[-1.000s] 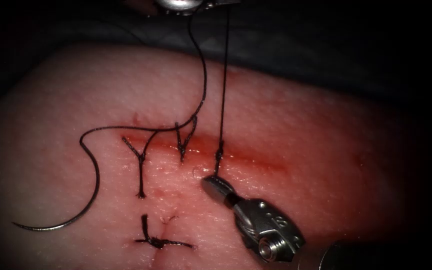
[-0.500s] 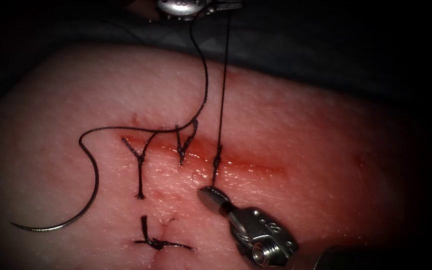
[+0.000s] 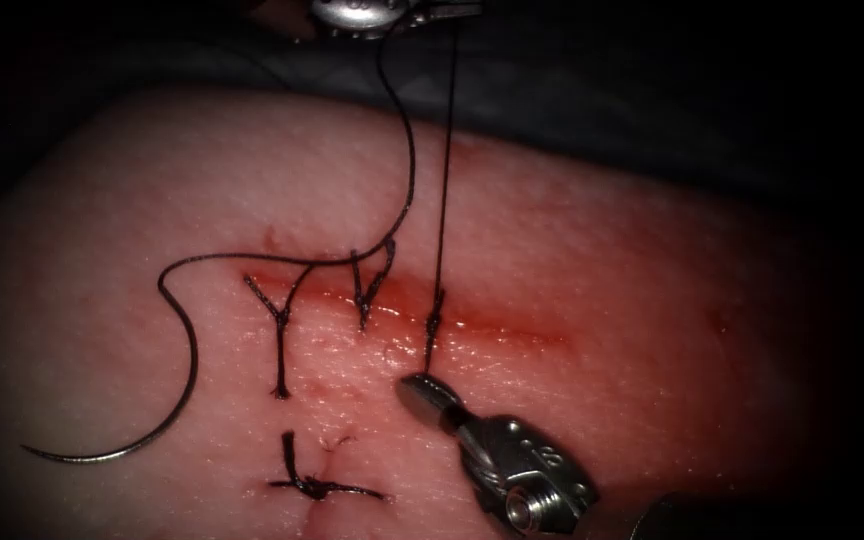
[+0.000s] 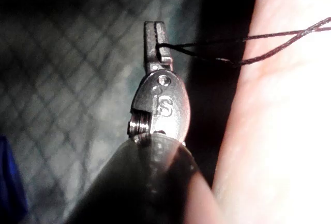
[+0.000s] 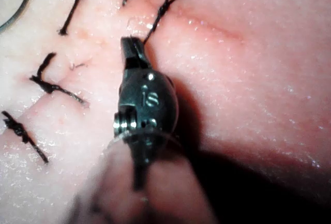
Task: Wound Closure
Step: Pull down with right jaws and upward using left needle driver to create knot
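The tissue has a cut running across it, wet with red fluid. My left tool is above the tissue's far edge, its jaws shut on the thread; two strands drop from it to the cut. One strand runs taut down to a knot. My right tool lies just below that knot, jaws shut on the thread's short tail. The curved needle lies free on the tissue beyond the cut's left end, held by neither tool and not in the tissue.
Two finished stitches cross the cut's left part. A knotted stitch with cut ends lies nearer the front edge. The slack strand curves from the left tool over the stitches to the needle's end. Dark cloth lies behind the tissue.
Between one second and half a second ago, my right tool moved a little down and left, and the knot moved down with it. Nothing has visibly moved since.
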`<move>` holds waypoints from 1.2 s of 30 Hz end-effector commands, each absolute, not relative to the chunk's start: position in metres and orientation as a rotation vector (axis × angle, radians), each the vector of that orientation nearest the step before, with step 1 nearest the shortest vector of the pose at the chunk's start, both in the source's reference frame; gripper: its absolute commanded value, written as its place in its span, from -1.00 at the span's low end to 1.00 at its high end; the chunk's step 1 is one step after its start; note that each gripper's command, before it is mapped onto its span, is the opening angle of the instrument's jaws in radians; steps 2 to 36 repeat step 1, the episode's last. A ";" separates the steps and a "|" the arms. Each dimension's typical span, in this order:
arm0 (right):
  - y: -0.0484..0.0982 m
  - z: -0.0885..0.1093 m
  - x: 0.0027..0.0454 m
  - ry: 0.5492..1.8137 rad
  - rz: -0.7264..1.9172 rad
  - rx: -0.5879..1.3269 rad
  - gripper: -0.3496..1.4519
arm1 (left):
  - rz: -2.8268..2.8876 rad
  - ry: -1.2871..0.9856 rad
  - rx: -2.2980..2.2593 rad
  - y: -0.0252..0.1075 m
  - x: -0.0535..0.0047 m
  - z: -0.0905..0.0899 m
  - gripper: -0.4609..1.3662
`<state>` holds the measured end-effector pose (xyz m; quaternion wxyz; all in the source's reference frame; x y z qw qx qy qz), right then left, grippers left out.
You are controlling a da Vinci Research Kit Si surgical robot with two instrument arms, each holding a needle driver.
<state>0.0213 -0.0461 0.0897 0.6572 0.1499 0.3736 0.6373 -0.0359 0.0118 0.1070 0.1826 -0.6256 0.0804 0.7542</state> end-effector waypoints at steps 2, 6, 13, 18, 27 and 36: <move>-0.046 0.090 0.0213 0.849 1.441 0.334 -1.00 | 2.131 0.219 -1.769 0.012 -0.0359 0.107 -0.88; -0.046 0.090 0.0213 0.849 1.441 0.334 -1.00 | 2.131 0.219 -1.769 0.012 -0.0359 0.107 -0.88; -0.046 0.090 0.0213 0.849 1.441 0.334 -1.00 | 2.131 0.219 -1.769 0.012 -0.0359 0.107 -0.88; -0.046 0.090 0.0213 0.849 1.441 0.334 -1.00 | 2.131 0.219 -1.769 0.012 -0.0359 0.107 -0.88; -0.046 0.090 0.0213 0.849 1.441 0.334 -1.00 | 2.131 0.219 -1.769 0.012 -0.0359 0.107 -0.88; -0.046 0.090 0.0213 0.849 1.441 0.334 -1.00 | 2.131 0.219 -1.769 0.012 -0.0359 0.107 -0.88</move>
